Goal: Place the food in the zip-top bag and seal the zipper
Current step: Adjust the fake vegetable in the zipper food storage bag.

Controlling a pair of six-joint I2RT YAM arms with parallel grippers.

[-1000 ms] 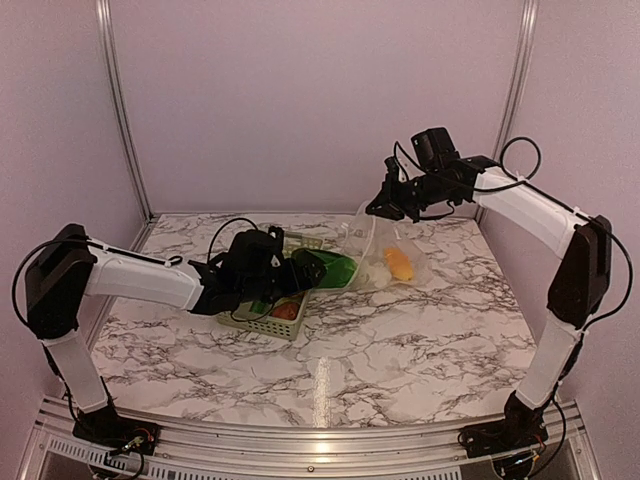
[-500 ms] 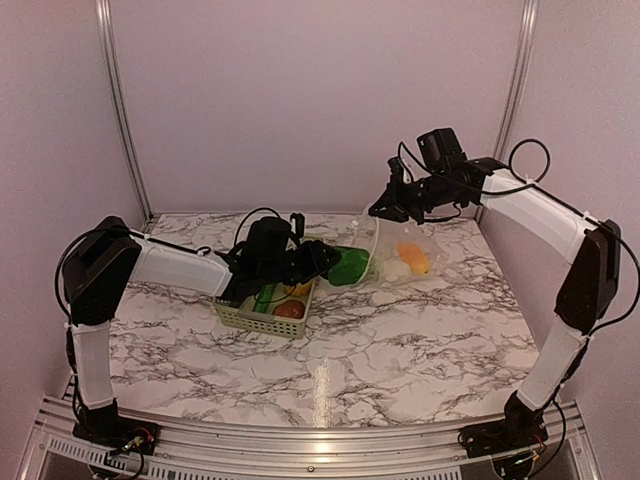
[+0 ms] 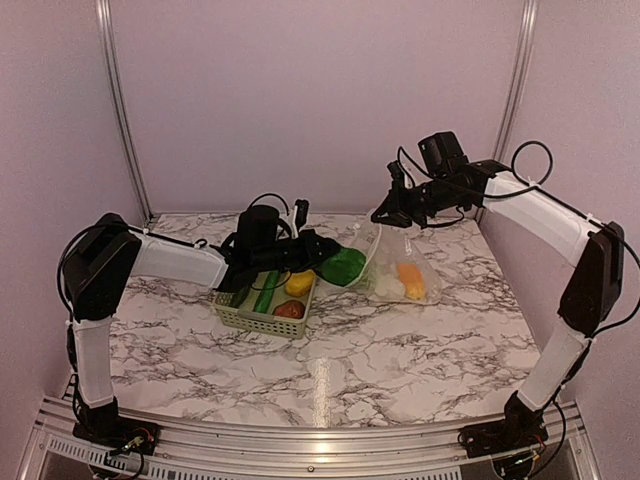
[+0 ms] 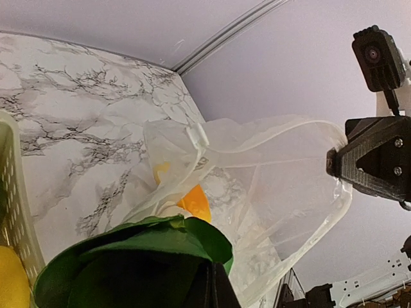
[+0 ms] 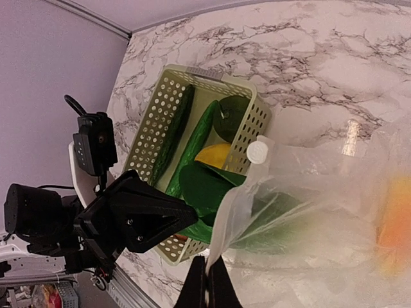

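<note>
Ahead of closed left claw (image 4: 212, 286), green vegetable (image 4: 144, 253), at bag (image 4: 279, 192) mouth

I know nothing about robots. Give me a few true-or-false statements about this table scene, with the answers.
1. The right fingers hold up the clear soft plastic bag. True.
2. The pale green lattice basket is empty. False: it holds long green vegetables and a yellow fruit.
3. An orange piece lies inside the bag. True.
4. The left fingers are wide open. False: they are shut on a dark green leafy piece at the bag's mouth.
</note>
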